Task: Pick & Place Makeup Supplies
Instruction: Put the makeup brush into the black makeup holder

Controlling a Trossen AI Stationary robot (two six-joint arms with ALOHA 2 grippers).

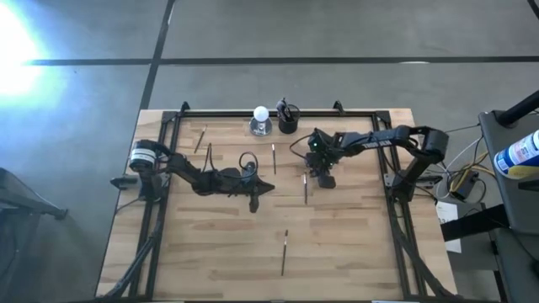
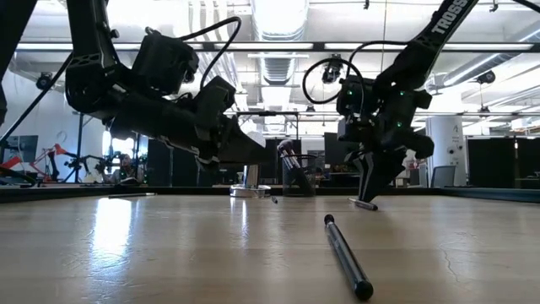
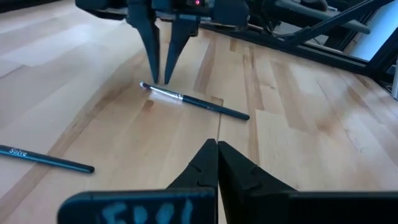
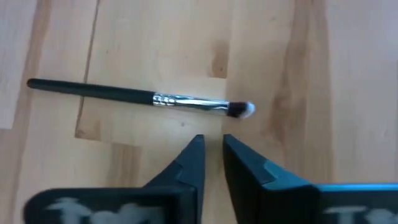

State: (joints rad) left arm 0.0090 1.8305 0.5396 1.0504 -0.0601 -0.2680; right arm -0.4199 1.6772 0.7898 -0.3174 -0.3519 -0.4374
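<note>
A thin dark makeup brush (image 4: 137,98) with a silver ferrule lies flat on the wooden table (image 1: 210,252), just right of centre (image 1: 305,189). My right gripper (image 4: 213,142) slants down beside its bristle end (image 4: 242,110). The fingers stand a narrow gap apart with nothing between them, and the brush lies just past the tips. From the left wrist view its tips (image 3: 160,79) stand right behind the bristle end; whether they touch it cannot be told. My left gripper (image 3: 217,146) hovers shut and empty over the table's middle (image 1: 257,200), pointing toward that brush.
More brushes lie loose: one near the front (image 1: 285,252), one behind the centre (image 1: 273,158), one at the back left (image 1: 205,147). A black cup (image 1: 287,118) with brushes in it and a white ball (image 1: 261,114) stand at the far edge. A dark frame rims the table.
</note>
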